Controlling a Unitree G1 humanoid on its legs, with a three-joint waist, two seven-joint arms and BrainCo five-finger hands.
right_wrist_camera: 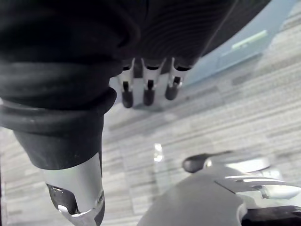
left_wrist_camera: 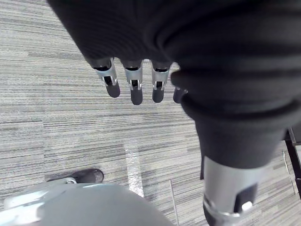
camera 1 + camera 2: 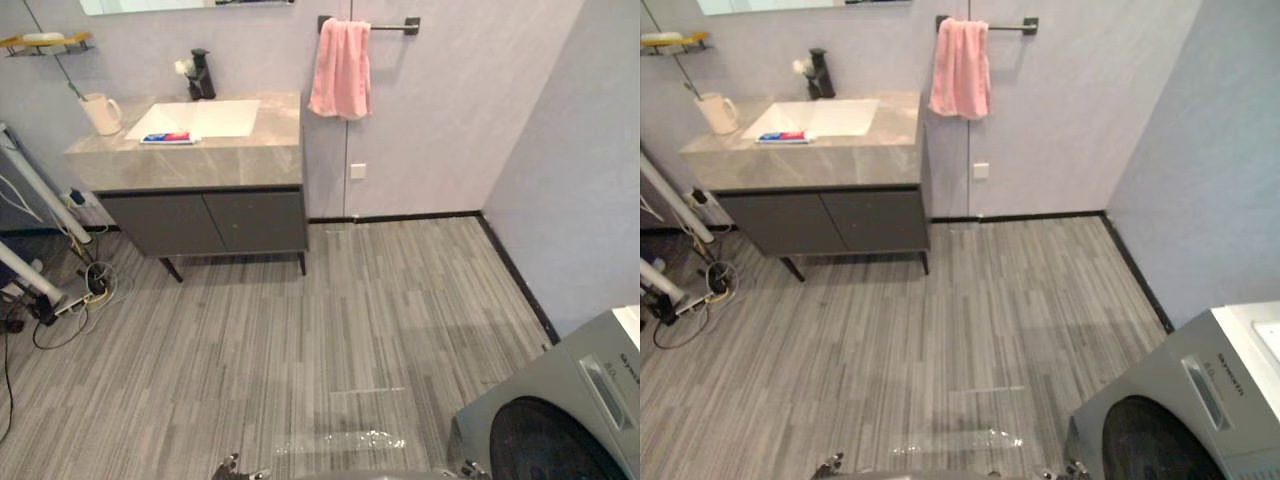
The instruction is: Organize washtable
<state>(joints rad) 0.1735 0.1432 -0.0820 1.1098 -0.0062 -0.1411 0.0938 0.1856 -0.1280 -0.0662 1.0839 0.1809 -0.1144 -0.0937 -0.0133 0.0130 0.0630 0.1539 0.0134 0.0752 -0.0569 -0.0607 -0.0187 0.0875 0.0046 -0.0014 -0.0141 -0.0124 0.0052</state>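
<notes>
The worktop [image 3: 250, 150] stood far off at 11 o'clock, well apart from the robot. On it, a cream cup [image 3: 101, 113] sat at 9 o'clock of the sink [image 3: 205, 117], and a flat red-and-blue tube [image 3: 167, 138] lay by the sink's 7 o'clock edge. The left hand [image 2: 135, 89] and right hand [image 1: 148, 92] hung over the floor, fingers straight, holding nothing. The cup looked hard and breakable, so it is best taken round its body or by the handle. The tube looked light and soft — a gentle pinch across its middle should do.
</notes>
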